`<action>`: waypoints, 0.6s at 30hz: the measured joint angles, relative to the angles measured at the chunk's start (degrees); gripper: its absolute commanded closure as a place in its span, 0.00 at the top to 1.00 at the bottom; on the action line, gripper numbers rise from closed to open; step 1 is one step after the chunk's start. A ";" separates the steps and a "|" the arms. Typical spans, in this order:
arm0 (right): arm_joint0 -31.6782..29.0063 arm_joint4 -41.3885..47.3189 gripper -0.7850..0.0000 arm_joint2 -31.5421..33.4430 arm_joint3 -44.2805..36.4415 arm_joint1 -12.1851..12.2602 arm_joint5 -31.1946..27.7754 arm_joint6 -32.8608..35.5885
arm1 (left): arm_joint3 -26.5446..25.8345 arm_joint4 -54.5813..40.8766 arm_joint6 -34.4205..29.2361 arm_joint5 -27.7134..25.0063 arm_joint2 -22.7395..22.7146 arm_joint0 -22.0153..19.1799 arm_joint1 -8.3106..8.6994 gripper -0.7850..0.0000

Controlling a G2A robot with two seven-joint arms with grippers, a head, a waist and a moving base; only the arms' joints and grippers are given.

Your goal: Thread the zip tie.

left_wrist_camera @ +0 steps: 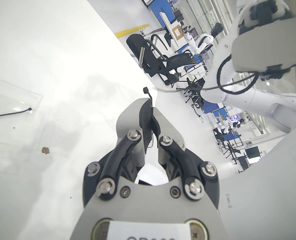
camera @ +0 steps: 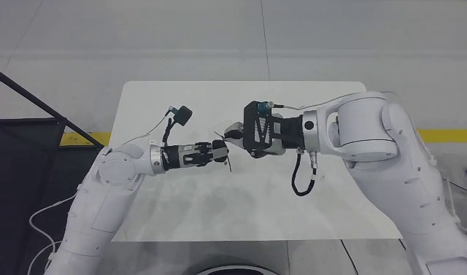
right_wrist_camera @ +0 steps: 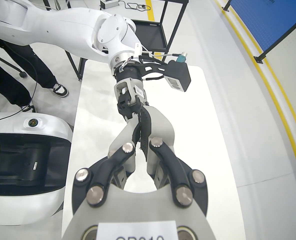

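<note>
While the left gripper (camera: pixel 222 155) pinches the zip tie (left_wrist_camera: pixel 146 90), the right gripper (camera: pixel 235 134) sits at 1 o'clock, fingers closed.
Slight misalignment between the arms could make the threading miss.

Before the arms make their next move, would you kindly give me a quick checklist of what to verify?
1. Left gripper shut on zip tie: ok.
2. Tie's head sticking out past the fingertips: ok.
3. Right gripper shut: ok.
4. Right gripper holding the tie too: cannot tell.
5. Both grippers close together over the table: ok.
</note>
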 measured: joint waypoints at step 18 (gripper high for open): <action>7.49 14.61 0.00 -0.64 5.56 1.88 2.93 0.15 | 1.72 -3.82 -9.32 -1.05 0.55 -4.79 1.65 0.00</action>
